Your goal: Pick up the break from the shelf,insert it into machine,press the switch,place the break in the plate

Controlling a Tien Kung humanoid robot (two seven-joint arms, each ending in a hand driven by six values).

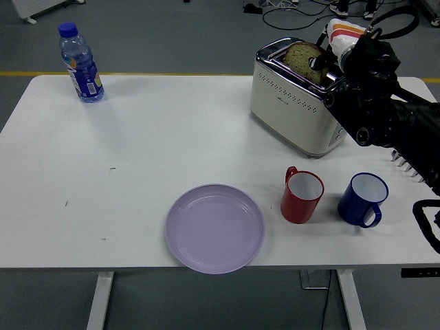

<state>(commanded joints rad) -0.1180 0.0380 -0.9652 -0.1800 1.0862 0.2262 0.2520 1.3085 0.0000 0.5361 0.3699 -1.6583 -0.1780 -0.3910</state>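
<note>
A slice of brown bread [301, 56] stands upright in the slot of the cream and chrome toaster [292, 110] at the back right of the table, its top well above the slot. My right hand [323, 62] reaches in from the right over the toaster's far end, with its fingertips pinched on the slice's right edge. The black arm hides the toaster's right end. A lilac plate [214, 228] lies empty near the front edge. The left hand is out of view.
A red cup [301, 196] and a blue cup [362, 199] stand in front of the toaster, right of the plate. A water bottle [80, 63] stands at the back left. A white object with orange stripes [342, 31] shows behind my hand.
</note>
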